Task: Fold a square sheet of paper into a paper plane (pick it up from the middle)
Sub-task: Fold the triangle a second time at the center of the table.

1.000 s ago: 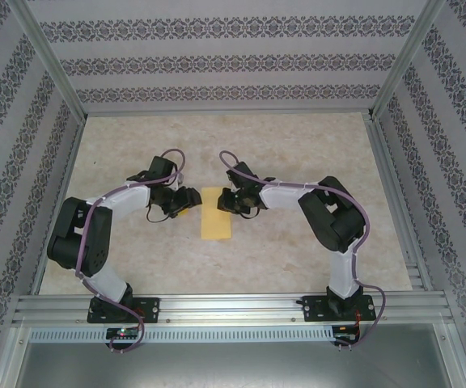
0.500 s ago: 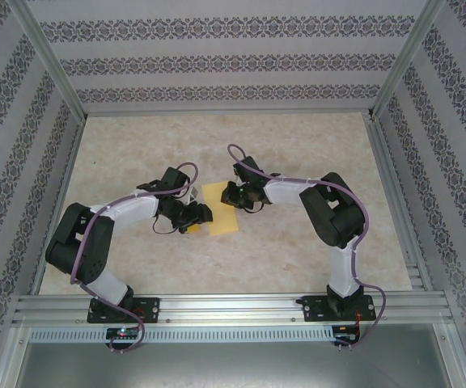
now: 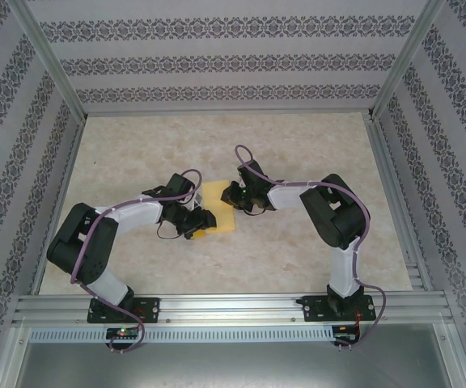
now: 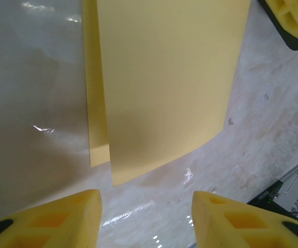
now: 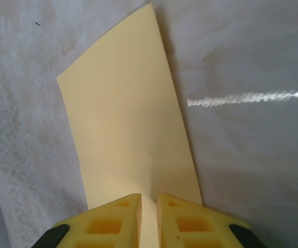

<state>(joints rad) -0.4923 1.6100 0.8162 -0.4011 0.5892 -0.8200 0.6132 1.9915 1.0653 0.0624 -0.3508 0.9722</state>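
Pinching the paper by its near edge, the right gripper has its two yellow fingers drawn almost together, with only a thin slit between them. The sheet runs out of that slit and away from the jaws as a long yellow strip, slightly curved, its far end over the pale table. A streak of glare crosses the table to the right of the strip, well ahead of the jaws. The left gripper stands with its jaws about half open — one yellow fingertip at the left, the other at the right, and bare table in the gap. The paper lies just ahead of these open jaws, touching neither fingertip. Its nearest corner points toward the gap, and it shows two layers: a broad upper one and a narrow band of a lower one sticking out along its left side. Whether the upper layer lies flat or is lifted I cannot tell, though a shadow falls under its near edge. Beyond the paper, far to the right of the left jaws, a bit of the right gripper's yellow finger shows. From above, the two grippers flank the paper — the left at its near left corner, the right at its far right edge.
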